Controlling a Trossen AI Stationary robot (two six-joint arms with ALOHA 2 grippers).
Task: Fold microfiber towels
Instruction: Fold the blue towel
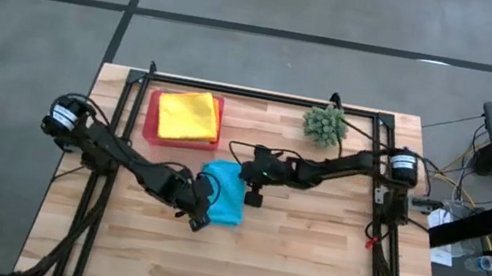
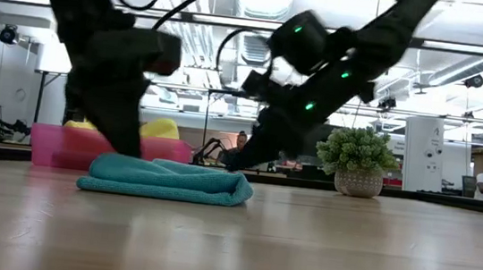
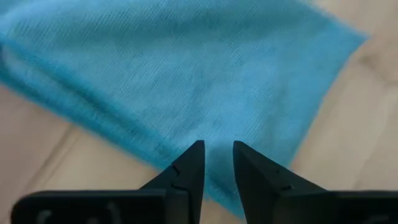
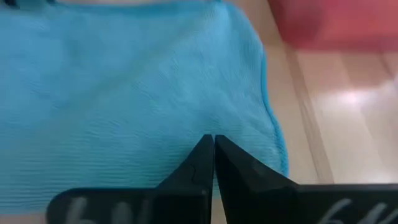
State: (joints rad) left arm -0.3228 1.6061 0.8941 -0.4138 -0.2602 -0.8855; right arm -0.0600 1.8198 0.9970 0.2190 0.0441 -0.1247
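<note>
A turquoise towel (image 1: 227, 198) lies folded in several layers on the wooden table, just in front of the pink tray (image 1: 150, 129). A yellow towel (image 1: 187, 114) rests on that tray. My left gripper (image 3: 218, 148) stands open by a narrow gap over the turquoise towel (image 3: 186, 74), close to one of its edges, at its left near side (image 1: 202, 208). My right gripper (image 4: 213, 140) is shut, its tips against the turquoise towel (image 4: 124, 93) at the towel's right far side (image 1: 247, 181). My left gripper points steeply down at the towel near its edge (image 3: 214, 186); the cloth shows through the gap between the fingers, and I cannot tell whether the tips touch it. My right gripper comes slanting down from the table's right, shut tips on the towel's top layer (image 4: 186, 134) near a corner; no cloth shows between the fingers, and the towel lies flat on the table.
A small spiky green plant (image 1: 326, 124) stands at the far right, behind my right arm. The tray occupies the far left. The near half of the table (image 1: 253, 271) is bare wood. Dark frame rails run along the table's left, right and far edges.
</note>
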